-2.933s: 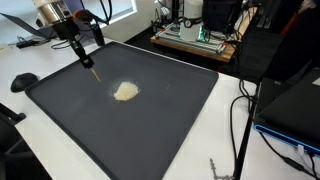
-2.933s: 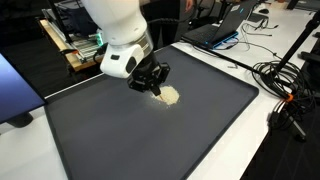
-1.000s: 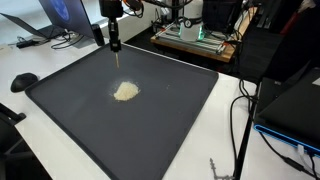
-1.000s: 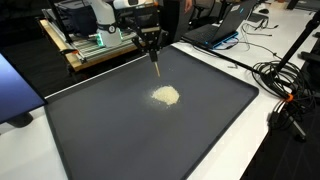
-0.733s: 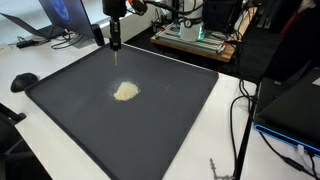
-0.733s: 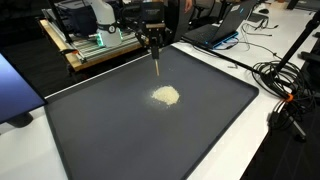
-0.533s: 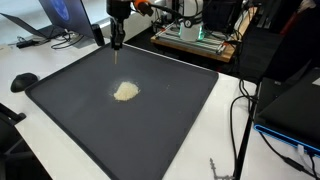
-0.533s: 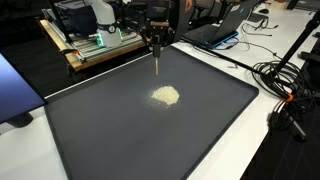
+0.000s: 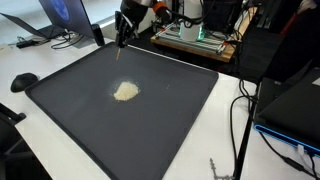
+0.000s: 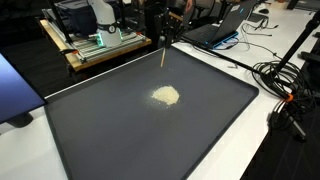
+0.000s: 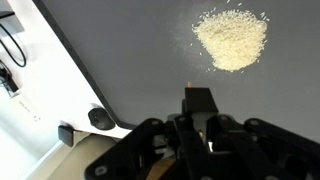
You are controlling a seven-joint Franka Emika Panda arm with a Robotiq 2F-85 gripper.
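A white tabletop (image 9: pixel 22 62) carries a large dark mat (image 9: pixel 160 115) that fills most of both exterior views. Near the mat's middle lies a small pile of pale grains (image 9: pixel 125 92), flattish and roughly round, with a few loose grains scattered at its edge in the wrist view (image 11: pixel 231 40).

The gripper (image 9: pixel 123 30) hangs above the mat's far edge, well apart from the pile. From the jaws the pile lies inward, toward the mat's centre; in the wrist view it sits up and to the right of the gripper (image 11: pixel 197 104).

The jaws are pressed together on a thin stick (image 10: pixel 164 58), pinching its dark upper block. The stick's long axis runs downward from the jaws, slightly tilted. Its tip hangs clear of the mat and touches nothing that I can see.
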